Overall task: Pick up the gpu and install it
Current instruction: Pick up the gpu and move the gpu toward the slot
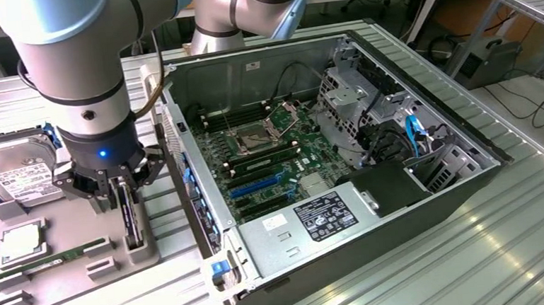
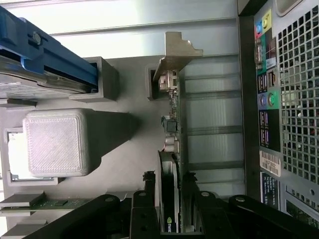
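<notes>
The gpu [image 1: 132, 221], a thin black card, stands on edge in a slot of the grey holder tray [image 1: 72, 285], just outside the open computer case [image 1: 370, 210]. My gripper [image 1: 123, 188] hangs right over it, open, with one finger on each side of the card's upper edge. In the wrist view the gpu [image 2: 172, 124] runs away from the gripper [image 2: 169, 179], its silver end bracket [image 2: 175, 50] at the far end. Small gaps show between the fingers [image 2: 147, 181] and the card. Inside the case, a blue expansion slot [image 1: 255, 186] lies on the motherboard [image 1: 281, 141].
The tray also holds a silver hard drive [image 1: 16, 172] with blue rails, a processor [image 1: 20, 242] and a green memory stick [image 1: 57, 259]. The case's rear panel [image 2: 271, 99] stands close beside the gpu. A grey block [image 2: 60, 142] rises on its other side.
</notes>
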